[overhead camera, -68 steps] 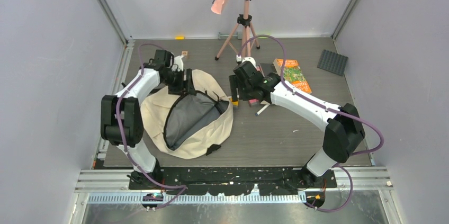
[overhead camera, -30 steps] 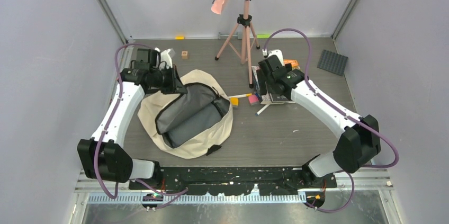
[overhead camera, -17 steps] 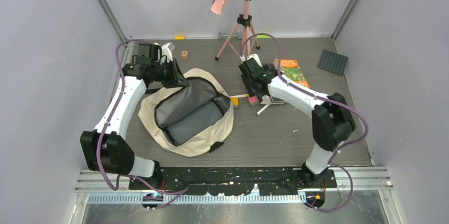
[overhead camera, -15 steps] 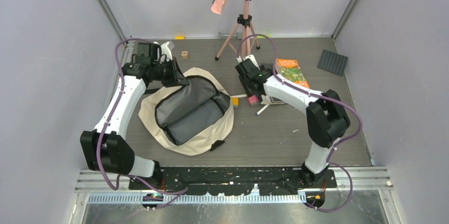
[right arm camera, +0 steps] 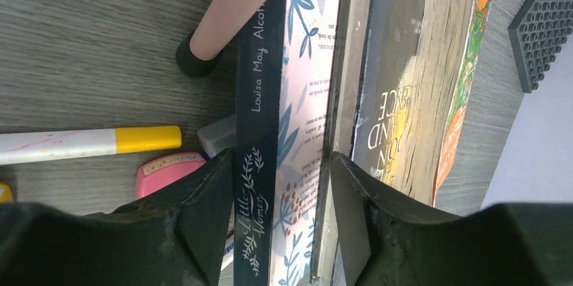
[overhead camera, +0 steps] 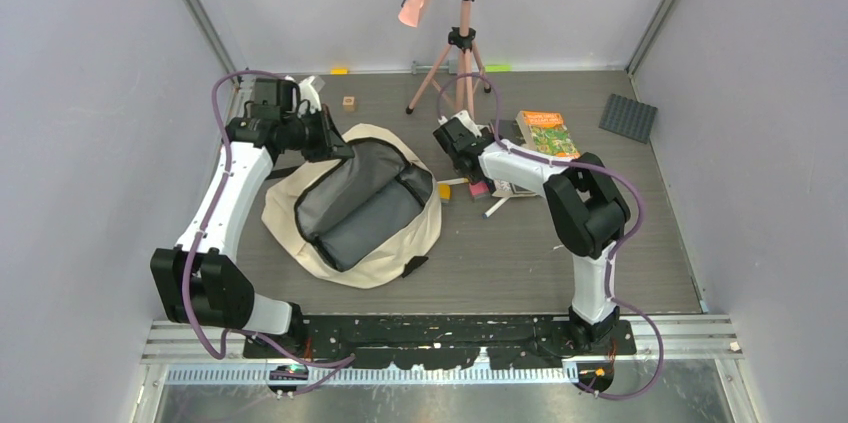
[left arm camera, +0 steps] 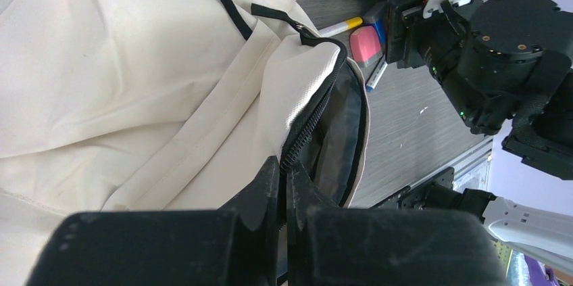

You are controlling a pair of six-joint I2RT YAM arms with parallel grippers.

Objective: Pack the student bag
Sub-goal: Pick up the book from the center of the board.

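The student bag (overhead camera: 290,218), a beige canvas backpack, lies left of centre with its dark grey lining (overhead camera: 365,205) showing. My left gripper (overhead camera: 335,148) is shut on the zip edge at the bag's back rim; in the left wrist view its fingertips (left arm camera: 284,164) pinch the black zip of the bag (left arm camera: 135,83). My right gripper (overhead camera: 465,161) is low over the pile of books to the right of the bag. In its wrist view the gripper (right arm camera: 282,161) is closing on a navy-spined book, "Little Women" (right arm camera: 297,97), one finger on each side.
An orange book (overhead camera: 548,133) (right arm camera: 405,97) lies beside the navy one. A pink eraser (right arm camera: 165,168), a yellow-capped marker (right arm camera: 81,143) and a tripod leg (right arm camera: 233,9) crowd the right fingers. A tripod (overhead camera: 462,53), a wooden cube (overhead camera: 349,102) and a grey studded plate (overhead camera: 628,117) stand behind.
My right gripper has moved right over the books and its jaws have narrowed onto the navy book. The left gripper has closed on the bag's rim and lifted it.
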